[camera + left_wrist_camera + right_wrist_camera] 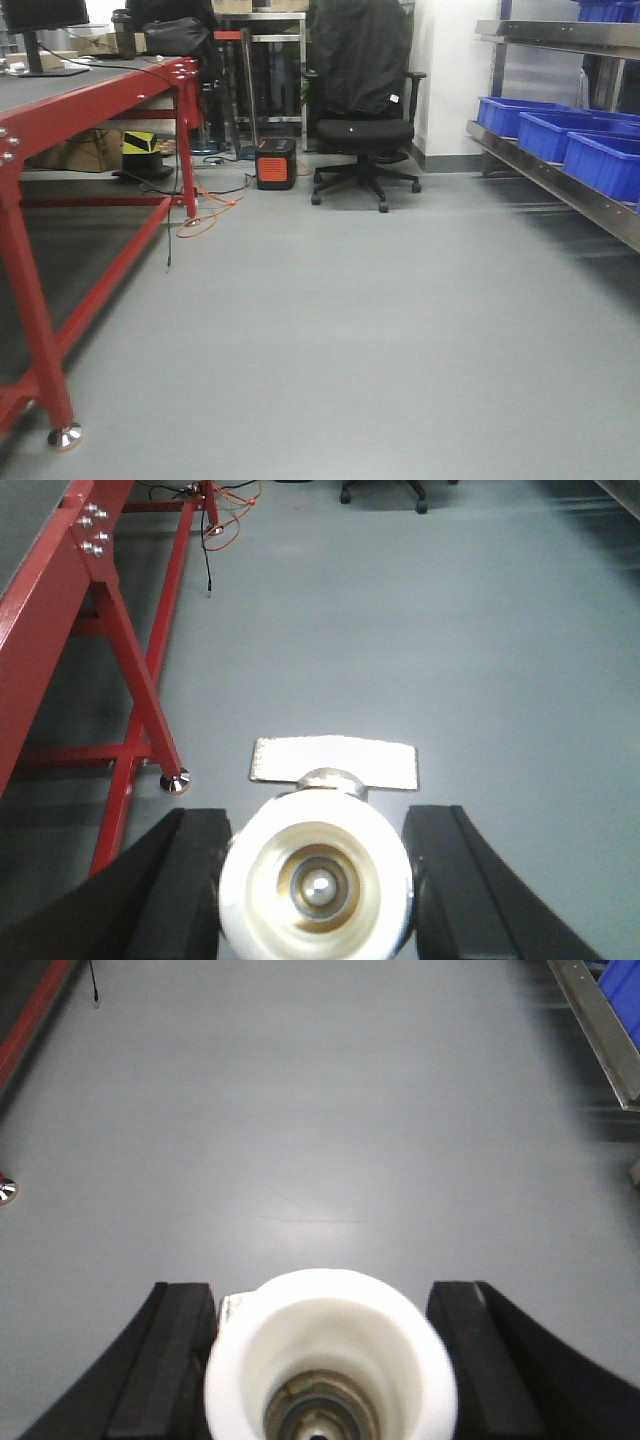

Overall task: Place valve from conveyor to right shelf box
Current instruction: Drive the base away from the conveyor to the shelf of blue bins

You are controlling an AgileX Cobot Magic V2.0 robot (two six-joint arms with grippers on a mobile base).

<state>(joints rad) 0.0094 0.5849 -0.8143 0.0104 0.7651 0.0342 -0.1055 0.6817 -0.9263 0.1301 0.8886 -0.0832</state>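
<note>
The left gripper (318,825) was clenched on a white valve, the left valve (315,880), at the bottom centre of the left wrist view. Its black fingers (185,880) pressed against both sides of the round body. The open end of the body faced the camera, and a flat metal handle (333,762) stuck out just above it.

The right gripper (325,1305) was likewise closed on a second white valve, the right valve (330,1345), at the bottom centre of the right wrist view, with a dark finger on each side touching it. Both valves hung over bare grey floor (350,330), away from the belt and the shelf.

In the front view the conveyor (60,85) ran along the upper left, a flat dark grey belt on a red frame (100,105). One metal foot (65,435) of the frame rested on the floor at the lower left.

The shelf (560,180) sat along the right edge, a metal rack carrying a row of blue boxes (545,135). Whether anything lay inside them could not be told.

A black office chair (365,90) stood at the upper centre. An orange and black box (275,163) was just to its left on the floor, and loose orange cables (210,205) lay near the far table leg.
</note>
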